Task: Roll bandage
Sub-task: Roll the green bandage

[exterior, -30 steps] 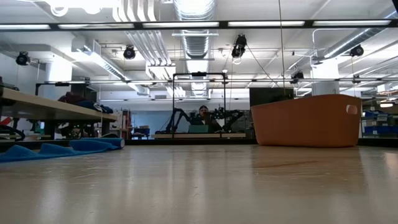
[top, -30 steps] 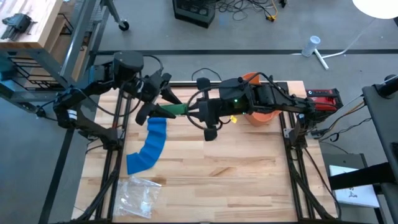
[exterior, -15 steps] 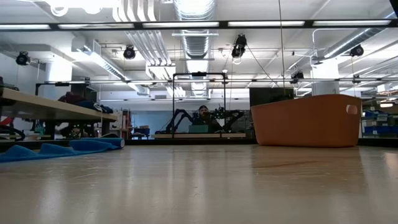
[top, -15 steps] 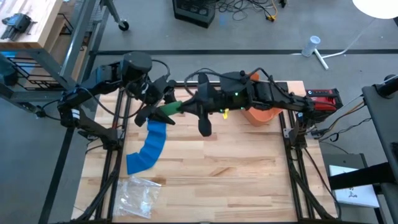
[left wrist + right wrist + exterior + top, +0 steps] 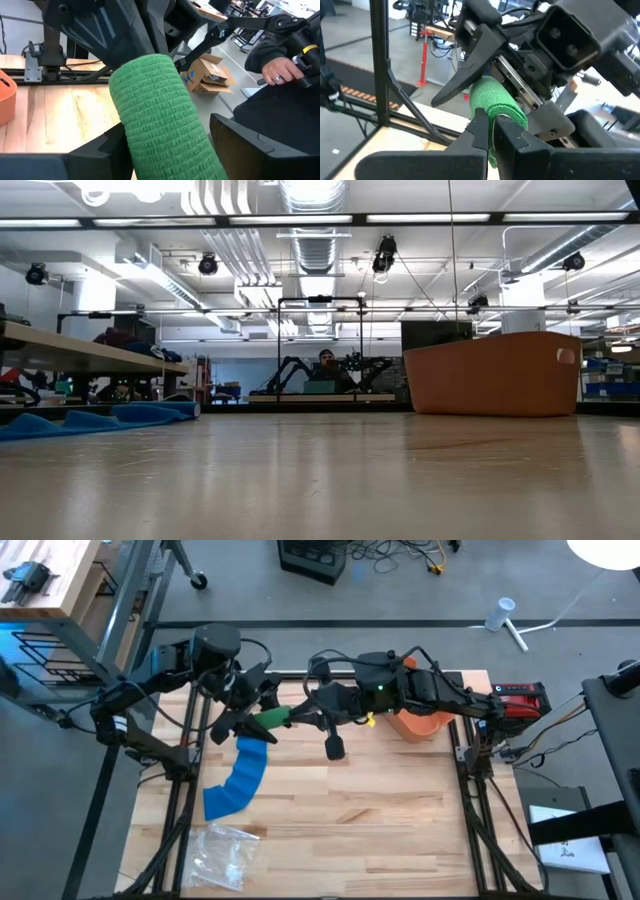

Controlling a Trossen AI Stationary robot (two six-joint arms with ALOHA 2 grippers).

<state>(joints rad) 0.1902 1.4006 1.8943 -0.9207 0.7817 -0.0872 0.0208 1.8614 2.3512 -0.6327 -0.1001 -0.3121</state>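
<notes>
Bandage [image 5: 272, 719] green roll | between left end effector [image 5: 252, 718] fingers, seemingly gripped | right end effector [image 5: 492, 131] pinched shut on its end

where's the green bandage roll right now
High view: the green bandage roll is above the table's back-left area, between the left gripper and right gripper, over the blue bandage.

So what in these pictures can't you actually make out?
- Inside of the orange bin: its wall hides it in the low view; the right arm covers it from above.
- Contents of the clear plastic bag: too small, high view.
- Far end of the green bandage roll: cut off by the left wrist picture's edge.
</notes>
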